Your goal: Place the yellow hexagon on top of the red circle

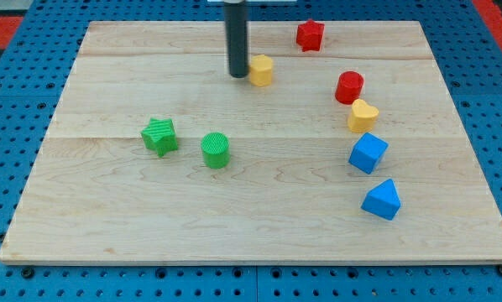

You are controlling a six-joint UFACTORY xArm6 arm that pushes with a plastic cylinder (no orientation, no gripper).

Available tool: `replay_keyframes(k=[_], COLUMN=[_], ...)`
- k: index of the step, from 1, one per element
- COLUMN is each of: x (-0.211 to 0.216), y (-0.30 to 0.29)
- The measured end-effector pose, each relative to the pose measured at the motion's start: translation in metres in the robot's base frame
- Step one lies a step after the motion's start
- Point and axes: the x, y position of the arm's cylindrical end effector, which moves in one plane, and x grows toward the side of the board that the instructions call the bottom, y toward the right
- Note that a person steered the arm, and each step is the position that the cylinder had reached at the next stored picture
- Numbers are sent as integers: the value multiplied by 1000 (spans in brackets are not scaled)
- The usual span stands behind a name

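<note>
The yellow hexagon sits near the view's top, centre. The red circle lies to its right and slightly lower. My tip is at the end of the dark rod, right against the yellow hexagon's left side. It appears to touch the block.
A red star-like block is at the top right. A yellow heart lies just below the red circle. Two blue blocks sit further down on the right. A green star and green cylinder are left of centre.
</note>
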Motion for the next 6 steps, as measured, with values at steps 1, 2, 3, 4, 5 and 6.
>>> replay_keyframes(k=[1,2,3,4,5,6], x=[-1,-10,-19,-18,-18,-37], y=[50,18,30,86,117,93])
